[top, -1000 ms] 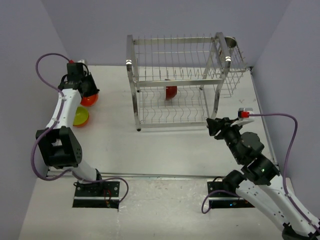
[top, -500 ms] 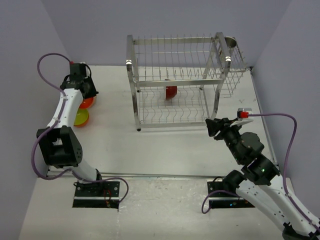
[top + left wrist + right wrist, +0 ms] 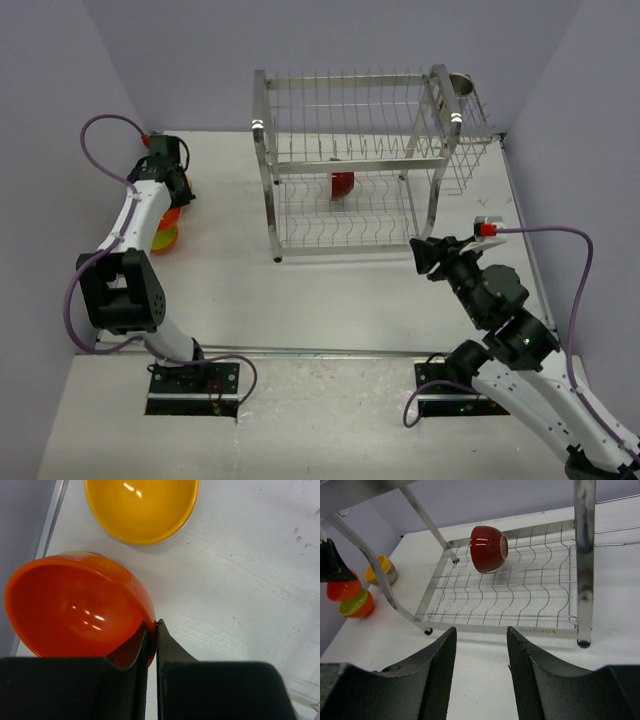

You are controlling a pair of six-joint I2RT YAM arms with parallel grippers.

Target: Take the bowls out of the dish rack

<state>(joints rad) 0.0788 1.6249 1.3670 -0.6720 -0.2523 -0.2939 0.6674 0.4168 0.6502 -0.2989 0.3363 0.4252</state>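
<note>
My left gripper is shut on the rim of an orange-red bowl, holding it just over a lime-green bowl at the table's far left. A yellow bowl sits just beyond them. The steel dish rack stands at the back centre. One dark red bowl lies on its side on the lower tier. My right gripper is open and holds nothing, high over the table just in front of the rack's right front post.
A small metal cup sits in the wire side basket at the rack's top right. In the right wrist view the unloaded bowls cluster left of the rack. Purple walls close in on both sides of the table.
The left arm has carried the orange-red bowl nearer and to the left, over the lime-green bowl. The right arm has not moved.
</note>
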